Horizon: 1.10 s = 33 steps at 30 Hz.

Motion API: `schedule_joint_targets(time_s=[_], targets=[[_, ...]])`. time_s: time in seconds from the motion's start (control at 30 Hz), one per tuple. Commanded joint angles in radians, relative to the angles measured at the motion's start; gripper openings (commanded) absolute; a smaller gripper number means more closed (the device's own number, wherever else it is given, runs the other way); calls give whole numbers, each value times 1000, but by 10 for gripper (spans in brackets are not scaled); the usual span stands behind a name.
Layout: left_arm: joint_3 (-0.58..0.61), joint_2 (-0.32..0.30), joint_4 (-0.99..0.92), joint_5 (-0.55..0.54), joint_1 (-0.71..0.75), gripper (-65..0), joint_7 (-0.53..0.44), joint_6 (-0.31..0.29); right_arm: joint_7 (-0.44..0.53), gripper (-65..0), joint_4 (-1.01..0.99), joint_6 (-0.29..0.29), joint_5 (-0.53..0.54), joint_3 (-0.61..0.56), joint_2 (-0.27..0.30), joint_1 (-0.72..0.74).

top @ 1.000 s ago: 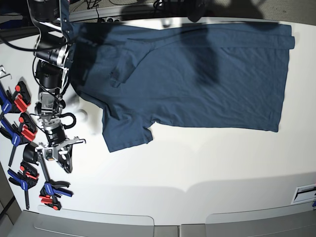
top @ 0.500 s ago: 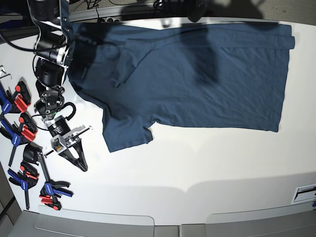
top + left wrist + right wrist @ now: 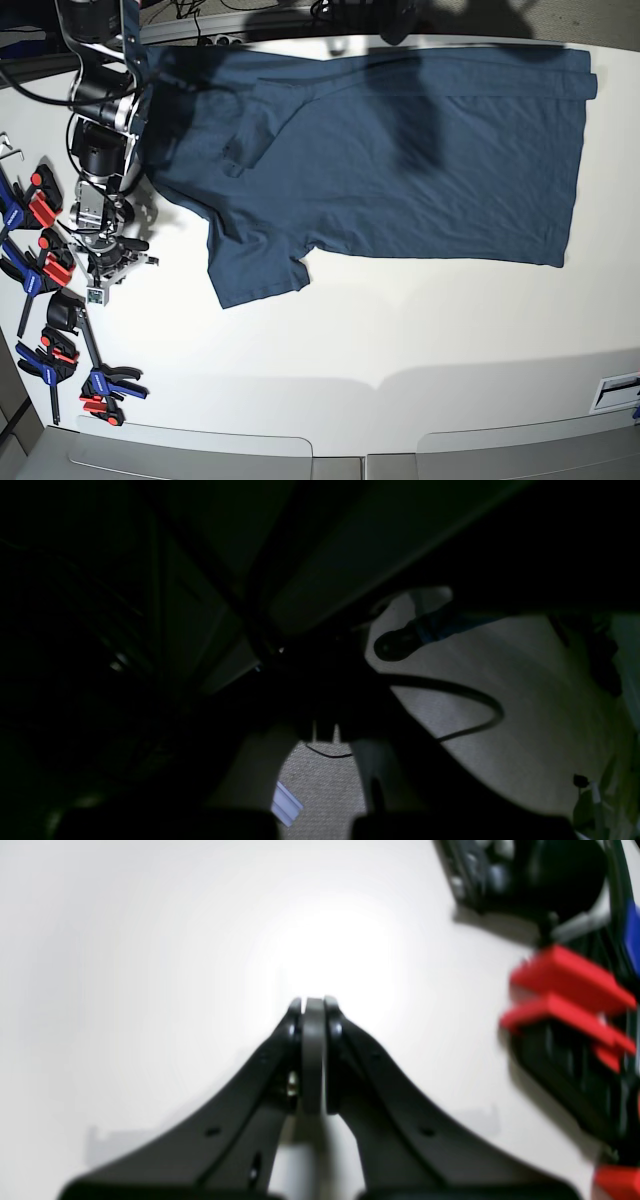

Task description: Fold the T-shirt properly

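- Since the earlier base frames, the right arm (image 3: pixel 100 150) has swung: its claw, which pointed out over the bare table toward the near edge, now sits tucked in beside the clamps and pointing down; the shirt lies exactly as it did.
- T-shirt (image 3: pixel 400 150): dark navy, spread mostly flat across the far part of the table (image 3: pixel 400 340), reaching well away from the right claw, with one sleeve (image 3: pixel 255 270) sticking out as the part of it nearest that claw. No fold looks finished, though the collar end is rumpled and a strip along the far edge seems doubled over.
- Step in hand, as I judge it: an approach before a fold, with nothing gripped.
- Right claw (image 3: pixel 312 1007): the wrist view shows its two black fingers pressed together on nothing, hovering over bare white table, with the red and black clamps (image 3: pixel 565 995) just to one side.
- Left claw: not to be seen; its wrist view is nearly black, showing only a dim cable (image 3: pixel 450 690) and pale floor, apparently beyond the table. It reads as pressed shut, and no cloth appears with it.
- Next move, in my judgement: the right claw must spread, travel to the sleeve or the shirt edge nearest it, and pinch one layer cleanly; the left arm must come over to take the opposite edge.
- Writing: none is readable; the shirt is plain, and a white label (image 3: pixel 615 390) at the table's near corner is too small to read.
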Motion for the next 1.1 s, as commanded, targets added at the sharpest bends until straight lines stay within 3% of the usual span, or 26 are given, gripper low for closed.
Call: schedule_joint_targets(time_s=[0.0,0.1,0.17,0.3,0.47,0.7,0.83,1.07], targets=[[9,22,11,-9,9,-650,-115,-37,24,-650,18,-14,-40,2,12,35],[9,22,11,-9,9,-650,-115,-37,81,-650,18,-23,-248,2,9,35],[9,22,11,-9,9,-650,-115,-37,195,-650,18,-24,-351,2,10,29],[9,22,11,-9,9,-650,-115,-37,458,-650,18,-21,-363,2,8,-11],[9,22,11,-8,9,-650,-115,-37,583,-650,18,67,-317,2,-13,-63],[9,22,11,-8,9,-650,-115,-37,618,-650,18,220,-153,2,-32,-92],[9,22,11,-8,9,-650,-115,-37,655,-650,18,335,-56,2,-39,-89],[9,22,11,-8,9,-650,-115,-37,769,-650,18,422,98,2,-40,-81]])
